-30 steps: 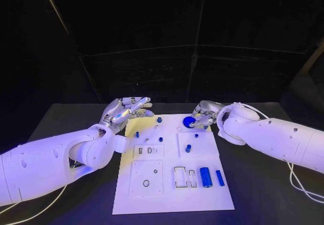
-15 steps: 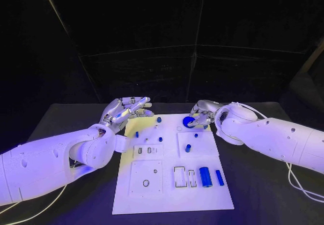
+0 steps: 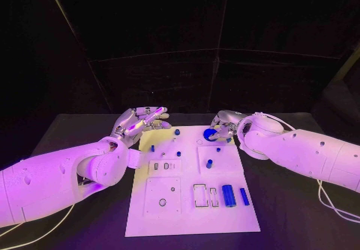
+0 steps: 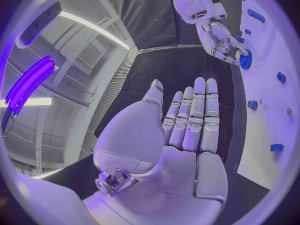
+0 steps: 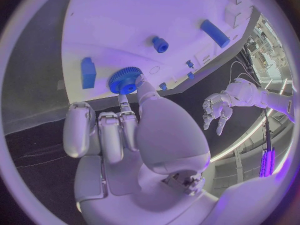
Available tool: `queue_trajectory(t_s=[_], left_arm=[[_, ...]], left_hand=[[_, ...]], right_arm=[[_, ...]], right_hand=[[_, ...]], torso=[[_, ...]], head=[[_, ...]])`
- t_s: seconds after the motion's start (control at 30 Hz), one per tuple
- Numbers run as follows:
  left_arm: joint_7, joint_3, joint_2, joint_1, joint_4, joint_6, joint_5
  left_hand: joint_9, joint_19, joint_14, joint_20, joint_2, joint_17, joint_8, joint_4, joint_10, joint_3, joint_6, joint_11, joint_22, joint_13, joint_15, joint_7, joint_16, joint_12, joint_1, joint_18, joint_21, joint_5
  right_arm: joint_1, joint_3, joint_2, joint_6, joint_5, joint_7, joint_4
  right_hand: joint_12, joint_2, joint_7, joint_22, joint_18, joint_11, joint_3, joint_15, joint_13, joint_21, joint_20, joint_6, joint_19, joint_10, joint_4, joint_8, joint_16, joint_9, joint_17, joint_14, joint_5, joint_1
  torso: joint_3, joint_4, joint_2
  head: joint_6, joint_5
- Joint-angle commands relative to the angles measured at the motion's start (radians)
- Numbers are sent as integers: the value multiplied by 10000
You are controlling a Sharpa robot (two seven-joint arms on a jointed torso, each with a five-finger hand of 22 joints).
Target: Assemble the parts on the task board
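Right hand (image 3: 222, 126) pinches a blue gear (image 3: 209, 134) at its fingertips, low over the far right corner of the white board (image 3: 191, 213). Left hand (image 3: 142, 121), fingers spread and empty, hovers beside the board's far left corner.

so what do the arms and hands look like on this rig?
Both arms: smooth white rounded shells with small dark holes. A thin pale cable hangs under each forearm. The left hand and right hand are silver metal, with segmented fingers and white palm and thumb covers in the wrist views.
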Motion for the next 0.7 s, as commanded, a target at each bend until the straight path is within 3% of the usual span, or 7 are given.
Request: queue_trajectory(t_s=[0.03,0.53,0.7], left_arm=[[17,10,0,14,13,146,-15],[2,10,8,14,-6,149,-15],[-1,10,8,14,-3,143,-15]], left_hand=[[-16,69,81,4,108,10,-49,-65,54,4,57,18,-12,5,-21,21,-52,-42,-8,69,-58,51],[-16,73,81,3,124,17,-53,-70,58,11,59,18,-17,5,-21,20,-58,-48,-5,68,-63,51],[-16,73,81,3,124,17,-53,-70,58,11,59,18,-17,5,-21,20,-58,-48,-5,68,-63,51]], right_arm=[[18,6,15,300,-246,-69,-22],[16,5,42,390,-355,-30,-22],[15,5,51,-140,-484,55,32]], right_hand=[[65,22,22,15,-201,-25,31,-38,1919,49,12,73,68,547,-97,59,37,1,2127,923,-57,122],[88,97,21,88,-214,-26,183,-43,1957,86,11,163,90,568,-320,96,50,2,2154,927,15,343],[175,540,-38,176,-226,-67,629,-136,2068,131,-45,865,123,651,-508,396,54,97,2158,927,-340,576]], torso=[[-1,-16,2],[6,-15,5],[5,-15,5]], head=[[-13,12],[-23,-20],[-27,-15]])
